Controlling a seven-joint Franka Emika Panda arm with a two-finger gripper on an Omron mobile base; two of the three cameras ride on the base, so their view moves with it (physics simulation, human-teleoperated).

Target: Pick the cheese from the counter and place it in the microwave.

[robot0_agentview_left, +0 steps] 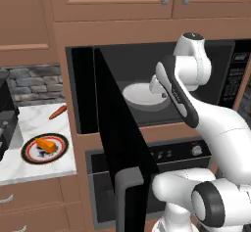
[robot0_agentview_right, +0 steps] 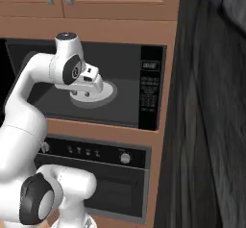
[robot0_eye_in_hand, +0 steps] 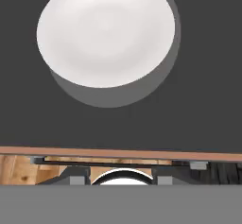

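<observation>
Nearest us, at 8 o'clock in the left base view, the cheese (robot0_agentview_left: 45, 143) lies on a patterned plate (robot0_agentview_left: 29, 152) on the counter (robot0_agentview_left: 34, 121), not yet picked up. Farther in, at 1 o'clock, the gripper (robot0_agentview_left: 156, 86) hangs over the white round plate (robot0_eye_in_hand: 106, 31) inside the open microwave (robot0_agentview_left: 122, 59). We judge the pick still ahead: the arm must withdraw and swing toward the cheese. Whether the pincer is spread, we cannot tell; nothing appears to be held.
</observation>
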